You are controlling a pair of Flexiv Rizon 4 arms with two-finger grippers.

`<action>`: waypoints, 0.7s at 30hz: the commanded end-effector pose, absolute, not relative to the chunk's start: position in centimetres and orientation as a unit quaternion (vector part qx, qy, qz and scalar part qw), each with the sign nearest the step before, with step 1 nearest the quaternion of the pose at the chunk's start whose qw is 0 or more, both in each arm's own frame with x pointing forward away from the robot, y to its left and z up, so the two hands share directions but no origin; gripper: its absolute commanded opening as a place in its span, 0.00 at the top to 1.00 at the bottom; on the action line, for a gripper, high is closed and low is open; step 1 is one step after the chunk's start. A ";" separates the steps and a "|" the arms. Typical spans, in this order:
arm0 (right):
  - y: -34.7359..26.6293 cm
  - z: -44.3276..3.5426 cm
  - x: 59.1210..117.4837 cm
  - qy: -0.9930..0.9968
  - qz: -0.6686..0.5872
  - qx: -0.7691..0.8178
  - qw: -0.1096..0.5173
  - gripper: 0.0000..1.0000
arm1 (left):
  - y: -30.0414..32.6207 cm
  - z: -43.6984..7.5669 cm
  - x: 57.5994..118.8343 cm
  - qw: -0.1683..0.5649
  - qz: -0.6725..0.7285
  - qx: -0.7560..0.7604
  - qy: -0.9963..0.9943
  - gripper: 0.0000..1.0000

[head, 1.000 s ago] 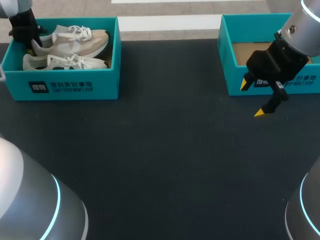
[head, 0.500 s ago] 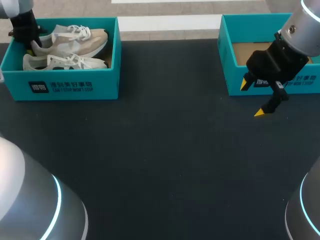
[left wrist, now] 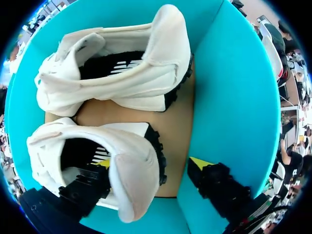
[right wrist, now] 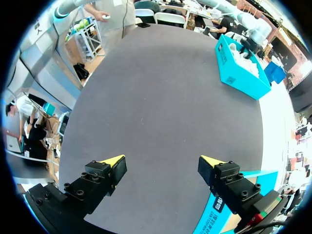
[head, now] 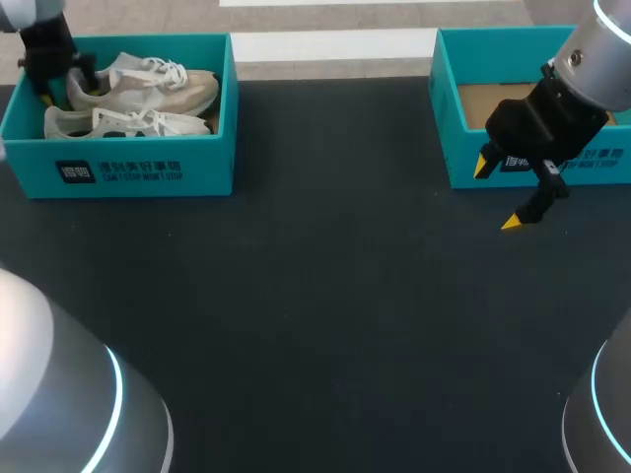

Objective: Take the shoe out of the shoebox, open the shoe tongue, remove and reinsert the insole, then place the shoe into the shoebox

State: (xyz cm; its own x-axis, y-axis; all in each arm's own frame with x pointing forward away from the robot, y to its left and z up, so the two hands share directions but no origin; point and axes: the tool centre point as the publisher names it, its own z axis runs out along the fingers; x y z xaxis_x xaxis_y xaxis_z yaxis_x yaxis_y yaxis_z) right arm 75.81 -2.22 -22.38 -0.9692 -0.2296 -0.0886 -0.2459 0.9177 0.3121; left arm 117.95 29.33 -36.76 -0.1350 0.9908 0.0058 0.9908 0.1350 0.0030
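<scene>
Left wrist view: left jaws apart, one fingertip (left wrist: pixel 105 165) down inside the collar of the white-and-beige laced sneaker (left wrist: pixel 134 170), the other close beside the wall of the teal cardboard shoebox (left wrist: pixel 229 97). Sneaker just let go in the shoebox, lying beside the matching second sneaker (left wrist: pixel 122 73). Likely trouble: a leaving fingertip catching the collar, the rim or the second sneaker, dragging the shoebox. Little room inside; plenty on the dark counter (head: pixel 325 296). Right jaws apart, hanging just before a second teal box (head: pixel 458 148).

Dark grey table (head: pixel 325 296), matte top; 2nd teal box (head: pixel 461 158), brown floor inside, at far-right edge.
</scene>
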 end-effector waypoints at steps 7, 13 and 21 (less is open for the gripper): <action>-2.2 -22.5 75.9 0.979 0.162 -0.122 0.024 0.00 | 29.7 -32.2 117.2 -0.034 0.004 -0.676 -0.736 0.00; -2.2 -22.5 75.9 0.979 0.162 -0.122 0.024 0.00 | 28.7 -29.5 116.5 -0.028 0.013 -0.681 -0.732 0.00; -2.2 -22.5 75.9 0.979 0.162 -0.122 0.024 0.00 | 27.5 -26.4 114.2 -0.021 0.014 -0.690 -0.723 0.00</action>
State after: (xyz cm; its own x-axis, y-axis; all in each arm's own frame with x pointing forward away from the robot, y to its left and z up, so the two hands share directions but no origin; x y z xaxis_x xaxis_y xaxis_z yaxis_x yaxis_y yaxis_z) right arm 75.81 -2.23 -22.38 -0.9693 -0.2295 -0.0886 -0.2458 0.9177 0.3121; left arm 116.01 27.97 -28.08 -0.0461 0.9967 -0.0668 0.9989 0.0454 -0.0124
